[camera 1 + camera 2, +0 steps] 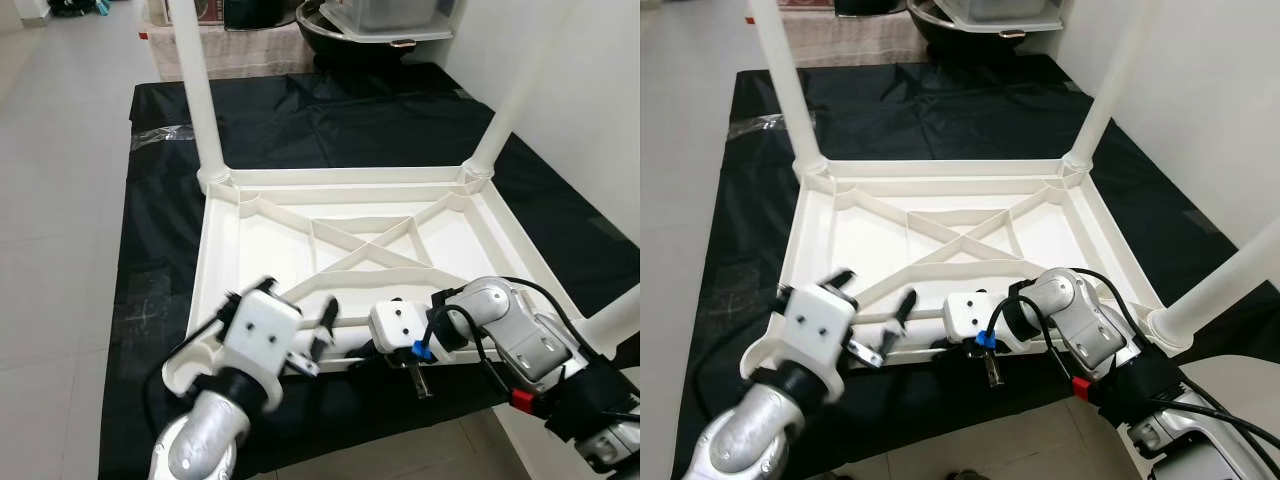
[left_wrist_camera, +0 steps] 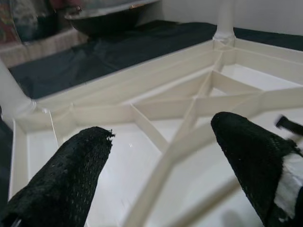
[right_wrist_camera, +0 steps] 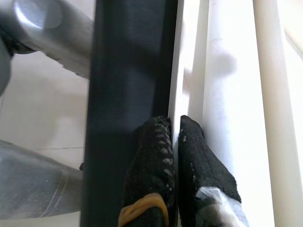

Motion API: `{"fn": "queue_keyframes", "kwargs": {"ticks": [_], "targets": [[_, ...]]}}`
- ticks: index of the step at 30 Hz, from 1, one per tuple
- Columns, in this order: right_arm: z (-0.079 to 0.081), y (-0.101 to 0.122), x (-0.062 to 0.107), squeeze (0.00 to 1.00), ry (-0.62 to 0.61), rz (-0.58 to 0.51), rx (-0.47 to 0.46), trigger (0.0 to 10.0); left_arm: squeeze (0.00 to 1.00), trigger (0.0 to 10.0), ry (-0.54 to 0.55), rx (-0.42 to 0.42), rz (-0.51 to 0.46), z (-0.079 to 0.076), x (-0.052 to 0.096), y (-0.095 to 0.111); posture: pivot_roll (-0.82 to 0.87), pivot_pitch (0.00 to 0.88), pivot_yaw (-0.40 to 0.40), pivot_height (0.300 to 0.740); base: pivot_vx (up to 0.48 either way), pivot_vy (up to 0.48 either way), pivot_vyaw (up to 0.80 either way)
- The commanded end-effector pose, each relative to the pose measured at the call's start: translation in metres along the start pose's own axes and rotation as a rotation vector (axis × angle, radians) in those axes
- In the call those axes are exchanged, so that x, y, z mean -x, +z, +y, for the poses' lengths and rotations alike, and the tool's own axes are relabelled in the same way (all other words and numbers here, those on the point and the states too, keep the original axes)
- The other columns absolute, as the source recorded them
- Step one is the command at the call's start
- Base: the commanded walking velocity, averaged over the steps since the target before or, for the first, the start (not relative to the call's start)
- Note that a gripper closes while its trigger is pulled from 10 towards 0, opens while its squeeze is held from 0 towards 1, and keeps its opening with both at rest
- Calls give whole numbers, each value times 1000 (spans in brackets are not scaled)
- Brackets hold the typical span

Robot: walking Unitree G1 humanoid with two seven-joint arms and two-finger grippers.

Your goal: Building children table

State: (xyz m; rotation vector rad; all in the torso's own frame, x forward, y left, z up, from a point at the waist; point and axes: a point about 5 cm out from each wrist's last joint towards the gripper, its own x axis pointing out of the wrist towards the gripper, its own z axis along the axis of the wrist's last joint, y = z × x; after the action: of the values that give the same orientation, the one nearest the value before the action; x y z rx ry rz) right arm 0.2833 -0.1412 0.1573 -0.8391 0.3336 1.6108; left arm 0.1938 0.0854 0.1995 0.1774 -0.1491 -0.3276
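A white children's table point(image 1: 350, 178) lies upside down on a black cloth point(image 1: 330, 120). Three white legs stand up from its corners: far left point(image 1: 198, 90), far right point(image 1: 510, 100) and near right point(image 1: 1230, 280). My left gripper point(image 1: 872, 300) hovers open over the near left corner, its fingers point(image 2: 61, 179) spread wide above the cross ribs point(image 2: 189, 106). My right gripper point(image 3: 176, 142) is at the near edge, shut on the table's thin rim point(image 3: 189, 71), with its white wrist block point(image 1: 400, 325) just beside the rim.
A dark bowl point(image 1: 340, 35) and a clear plastic container point(image 1: 385, 15) sit beyond the cloth at the back. A white wall point(image 1: 600, 90) runs along the right. Grey floor tiles point(image 1: 60, 200) stretch to the left and in front.
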Motion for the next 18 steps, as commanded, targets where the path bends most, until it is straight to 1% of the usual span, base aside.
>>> {"fn": "queue_keyframes", "kwargs": {"ticks": [1, 2, 3, 5, 6, 7, 9, 10, 13, 16, 17, 18], "targets": [[4, 13, -4, 0, 62, -40, 101, 0, 0, 10000, 10, 0, 10, 0, 1, -1, 101, 144, -97, 740, 0, 0, 0], [5, 16, -5, 0, 66, -63, 162, 0, 0, 10000, 13, -3, 0, 0, -2, 1, 93, 130, -93, 740, 0, 0, 0], [5, 16, -5, 0, 68, -68, 183, 0, 0, 10000, 13, -2, -2, -1, -3, 2, 93, 130, -93, 740, 0, 0, 0], [5, 16, -5, 0, 68, -68, 183, 0, 0, 10000, 13, -2, -2, -1, -3, 2, 93, 130, -93, 740, 0, 0, 0], [6, 14, -4, 0, 80, -43, 219, 0, 0, 10000, 12, -2, -3, -1, -3, 2, 93, 125, -91, 740, 0, 0, 0], [4, 13, -4, 0, 73, -35, 233, 0, 0, 10000, 10, -1, -2, -2, -3, 1, 92, 124, -92, 740, 0, 0, 0], [4, 13, -4, 0, 73, -35, 233, 0, 0, 10000, 10, -1, -2, -2, -3, 1, 92, 124, -92, 740, 0, 0, 0], [1, 14, -2, 0, 61, -31, 262, 0, 0, 10000, 10, -3, 0, -2, -3, 0, 93, 123, -94, 740, 0, 0, 0], [1, 14, -2, 0, 61, -31, 262, 0, 0, 10000, 10, -3, 0, -2, -3, 0, 93, 123, -94, 740, 0, 0, 0], [-16, 28, -4, 0, -35, -59, 324, 0, 0, 10000, -3, -1, 15, -6, -2, -5, 92, 115, -92, 740, 0, 0, 0], [-20, 31, -6, 0, -59, -63, 329, 0, 0, 10000, -7, 1, 17, -7, -3, -5, 93, 114, -93, 740, 0, 0, 0], [-20, 31, -6, 0, -59, -63, 329, 0, 0, 10000, -7, 1, 17, -7, -3, -5, 93, 114, -93, 740, 0, 0, 0]]}}
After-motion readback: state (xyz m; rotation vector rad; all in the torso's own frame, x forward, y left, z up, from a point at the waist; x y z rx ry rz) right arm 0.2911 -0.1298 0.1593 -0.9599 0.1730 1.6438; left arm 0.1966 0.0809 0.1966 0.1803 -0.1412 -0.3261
